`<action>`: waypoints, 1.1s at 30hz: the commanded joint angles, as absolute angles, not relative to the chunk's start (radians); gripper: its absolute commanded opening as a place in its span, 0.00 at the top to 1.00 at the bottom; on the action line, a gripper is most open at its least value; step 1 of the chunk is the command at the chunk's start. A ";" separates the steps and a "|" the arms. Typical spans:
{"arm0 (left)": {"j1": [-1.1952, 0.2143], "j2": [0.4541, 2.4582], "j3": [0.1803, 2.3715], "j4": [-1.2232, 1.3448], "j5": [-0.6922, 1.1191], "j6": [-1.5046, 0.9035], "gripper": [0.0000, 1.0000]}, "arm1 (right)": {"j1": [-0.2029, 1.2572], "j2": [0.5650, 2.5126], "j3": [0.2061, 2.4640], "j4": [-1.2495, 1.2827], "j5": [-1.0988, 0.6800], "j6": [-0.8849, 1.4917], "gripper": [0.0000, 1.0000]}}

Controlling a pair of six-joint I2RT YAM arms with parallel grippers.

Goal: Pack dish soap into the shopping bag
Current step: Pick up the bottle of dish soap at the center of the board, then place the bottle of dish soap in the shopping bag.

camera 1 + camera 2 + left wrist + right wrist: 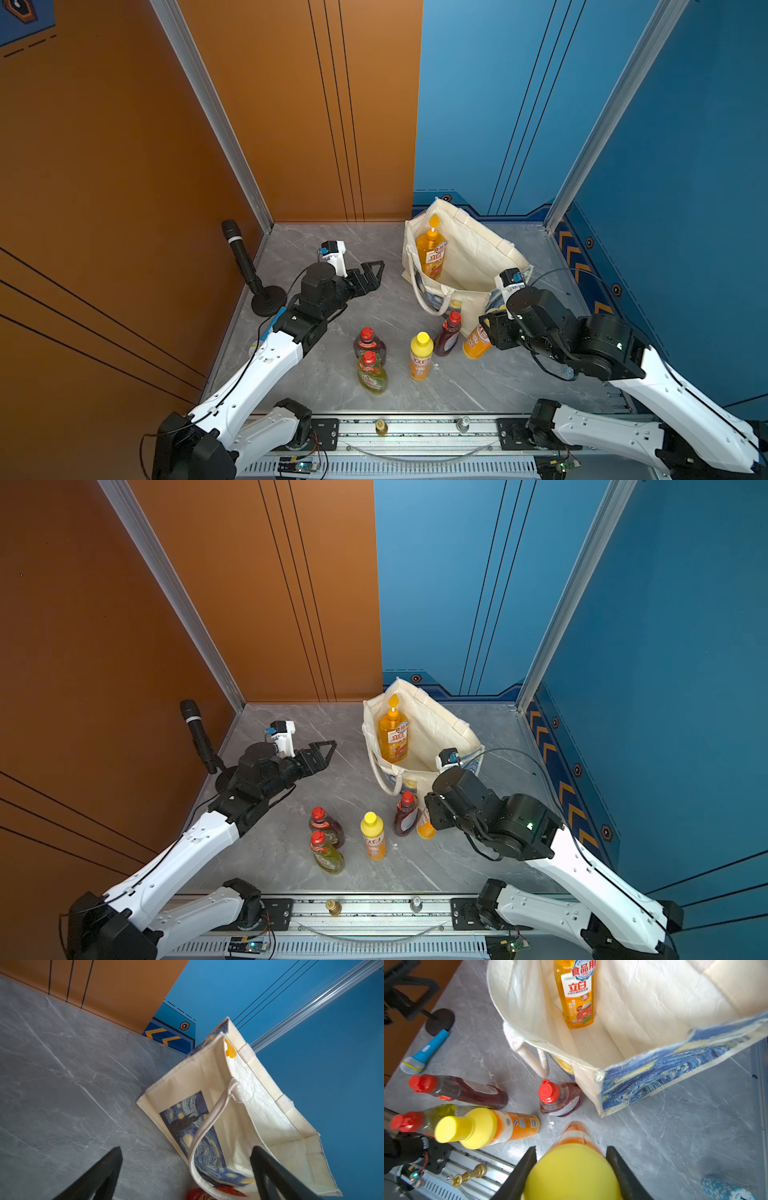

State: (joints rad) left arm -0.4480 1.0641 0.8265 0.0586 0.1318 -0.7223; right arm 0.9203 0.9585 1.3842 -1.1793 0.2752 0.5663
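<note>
The orange yellow-capped bottle [473, 347], at 6 o'clock of the shopping bag [478, 253], is clamped by the right gripper [571, 1148], near upright, cap uppermost. The left gripper [376, 272] is spread wide, empty.

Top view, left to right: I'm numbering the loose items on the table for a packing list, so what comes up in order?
The microphone → dark red bottle and the yellow-green bottle in front of it → yellow-capped orange bottle → dark red bottle beside the shopping bag → far-right orange bottle.
</note>
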 commanded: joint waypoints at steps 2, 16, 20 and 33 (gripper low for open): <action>-0.503 1.100 0.898 0.012 0.096 -0.676 0.02 | 0.893 1.000 1.574 -1.208 0.205 0.488 0.82; -0.653 1.253 1.071 -0.078 -0.005 -0.597 0.08 | 0.783 1.278 2.163 -1.305 -0.012 0.385 0.83; -0.668 1.295 1.111 -0.092 -0.003 -0.584 0.12 | 0.709 1.373 2.308 -1.308 -0.078 0.358 0.85; -0.692 1.404 1.184 -0.130 0.006 -0.554 0.22 | 0.461 1.583 2.480 -1.160 -0.223 0.327 0.84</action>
State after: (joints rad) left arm -0.6807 1.3895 1.1423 -0.0994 0.0105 -0.5751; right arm 0.4744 1.5791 2.4378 -1.3270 -0.1883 0.3534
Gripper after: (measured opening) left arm 0.788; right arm 0.514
